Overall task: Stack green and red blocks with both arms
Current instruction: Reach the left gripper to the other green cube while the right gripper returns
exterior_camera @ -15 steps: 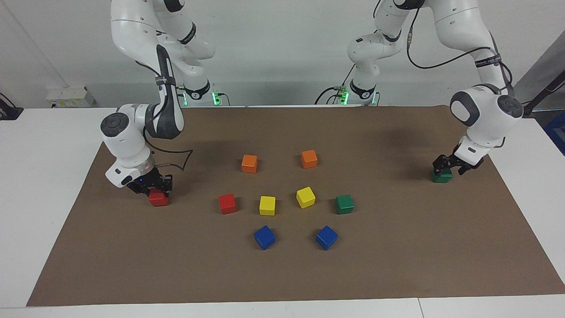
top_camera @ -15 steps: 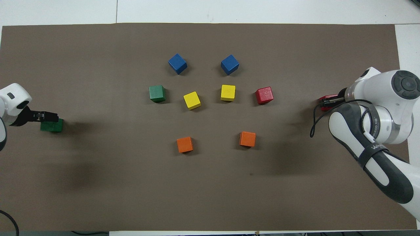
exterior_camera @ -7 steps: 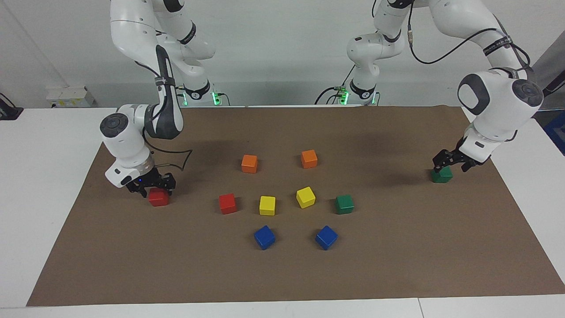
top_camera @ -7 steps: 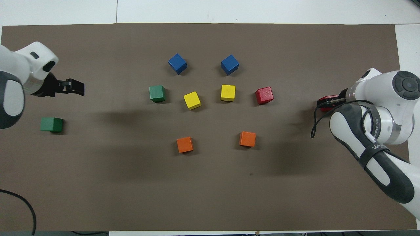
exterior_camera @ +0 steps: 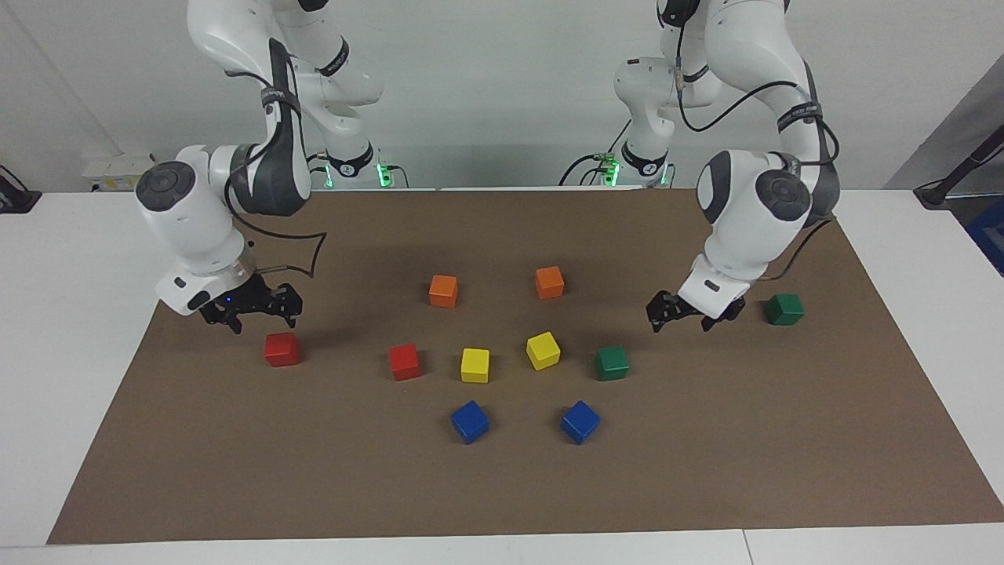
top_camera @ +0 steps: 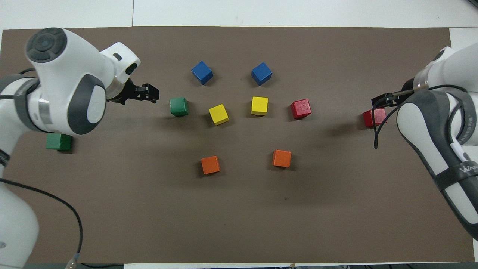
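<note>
While the overhead view hides height, the facing view shows you both grippers raised: left gripper [exterior_camera: 689,314] and right gripper [exterior_camera: 252,310], jaws wide, empty. The glossy cubes lie apart on the brown mat [exterior_camera: 706,455]: green blocks [exterior_camera: 784,308] [exterior_camera: 611,362], red blocks [exterior_camera: 281,348] [exterior_camera: 404,361], none stacked.

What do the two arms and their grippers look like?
Both arms are glossy white with rounded segments and dark grey joint caps. A thin black cable runs along each, held by a black strap with white lettering. The left gripper and right gripper are small and black.
</note>
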Available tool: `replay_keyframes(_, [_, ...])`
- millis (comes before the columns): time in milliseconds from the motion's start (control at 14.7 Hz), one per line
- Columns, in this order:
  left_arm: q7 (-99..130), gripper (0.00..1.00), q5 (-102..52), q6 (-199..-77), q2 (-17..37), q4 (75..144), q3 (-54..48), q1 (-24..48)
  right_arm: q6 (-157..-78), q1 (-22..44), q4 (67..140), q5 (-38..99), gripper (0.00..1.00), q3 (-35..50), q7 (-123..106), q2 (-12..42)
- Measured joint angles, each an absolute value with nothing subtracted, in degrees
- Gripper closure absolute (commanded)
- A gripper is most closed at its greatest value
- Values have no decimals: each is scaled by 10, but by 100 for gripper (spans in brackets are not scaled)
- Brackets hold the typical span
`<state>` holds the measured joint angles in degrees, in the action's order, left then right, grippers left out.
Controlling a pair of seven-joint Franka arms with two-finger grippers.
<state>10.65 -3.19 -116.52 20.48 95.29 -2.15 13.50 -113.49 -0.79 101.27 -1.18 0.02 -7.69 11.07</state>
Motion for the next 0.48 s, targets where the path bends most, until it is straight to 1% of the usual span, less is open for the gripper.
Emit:
replay_keyframes(68, [115, 0, -32, -1188, 226, 946, -21, 146, -1106, 11, 980, -12, 0, 1, -55, 111])
replay_keyframes(205, [125, 0, -33, -1220, 257, 937, -21, 156, -1091, 60, 947, -13, 0, 3, 14, 117])
replay_keyframes(409, [125, 0, -36, -1230, 275, 930, -22, 158, -1120, 162, 941, -21, 0, 5, 148, 143])
replay_keyframes(477, [125, 0, -38, -1233, 275, 930, -21, 159, -1133, 183, 942, -25, 0, 5, 164, 153])
